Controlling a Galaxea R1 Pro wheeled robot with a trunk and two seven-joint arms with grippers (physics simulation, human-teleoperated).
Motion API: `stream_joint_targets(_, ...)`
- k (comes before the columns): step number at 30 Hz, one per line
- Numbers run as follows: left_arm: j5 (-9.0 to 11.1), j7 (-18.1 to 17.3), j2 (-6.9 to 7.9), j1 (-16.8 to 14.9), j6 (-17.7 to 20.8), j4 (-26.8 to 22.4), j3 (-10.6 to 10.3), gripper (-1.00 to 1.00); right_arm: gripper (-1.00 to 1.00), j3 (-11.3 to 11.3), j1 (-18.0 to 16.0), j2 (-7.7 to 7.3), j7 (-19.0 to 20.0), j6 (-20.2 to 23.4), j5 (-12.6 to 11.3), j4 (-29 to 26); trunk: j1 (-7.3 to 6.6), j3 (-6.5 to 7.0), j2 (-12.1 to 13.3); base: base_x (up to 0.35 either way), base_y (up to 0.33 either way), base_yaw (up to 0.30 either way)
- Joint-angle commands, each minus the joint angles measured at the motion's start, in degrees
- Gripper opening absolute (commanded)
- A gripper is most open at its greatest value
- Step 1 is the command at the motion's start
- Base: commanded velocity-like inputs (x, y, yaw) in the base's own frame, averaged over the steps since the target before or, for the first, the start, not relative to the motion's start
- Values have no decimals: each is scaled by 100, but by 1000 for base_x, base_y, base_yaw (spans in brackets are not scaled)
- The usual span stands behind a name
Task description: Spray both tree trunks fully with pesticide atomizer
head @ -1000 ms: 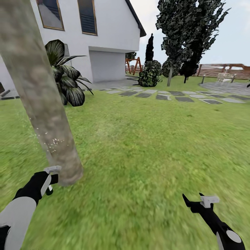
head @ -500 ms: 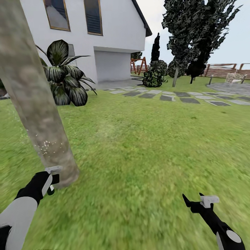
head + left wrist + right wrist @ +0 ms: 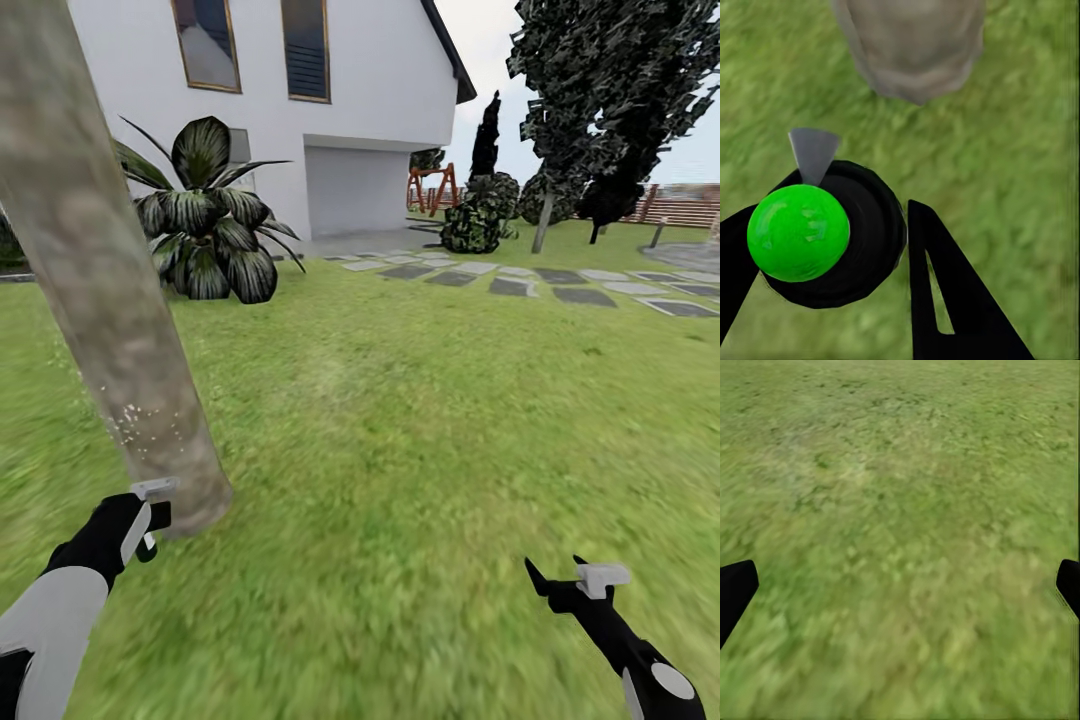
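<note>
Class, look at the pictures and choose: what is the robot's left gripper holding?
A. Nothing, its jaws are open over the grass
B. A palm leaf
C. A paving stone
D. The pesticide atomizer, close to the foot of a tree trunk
D: in the left wrist view the left gripper has its jaws closed around the dark, green-spotted pesticide atomizer, with the base of the tree trunk just ahead on the grass.

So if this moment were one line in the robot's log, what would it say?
left gripper: shut on atomizer | aimed at tree trunk base | white pesticide specks on trunk | right gripper: open over grass
</note>
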Motion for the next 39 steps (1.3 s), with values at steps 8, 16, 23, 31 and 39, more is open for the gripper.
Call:
stream_joint_targets(8,-16,3,-10,-3,26,-8,15,-100,100,-24,-7,3,20,-42,66,6,1,-5,-2,155,-269,193)
stream_joint_targets(16,-16,2,-23,-3,24,8,15,-100,100,-24,-7,3,20,-42,67,8,1,-5,-2,167,-268,277)
stream_joint_targets(23,-23,-12,-277,-3,6,-19,2,-100,100,-31,-7,-4,20,-42,67,11,1,-5,-2,119,-154,278)
stream_joint_targets(31,-97,-951,-246,-52,152,-730,-62,-100,100,-39,-7,-13,20,-42,62,-11,1,-5,-2,3,-3,248)
stream_joint_targets(39,-411,-1187,-196,-821,1644,-1368,-383,-100,100,-24,-7,-6,20,-42,61,-24,1,-5,-2,0,0,13)
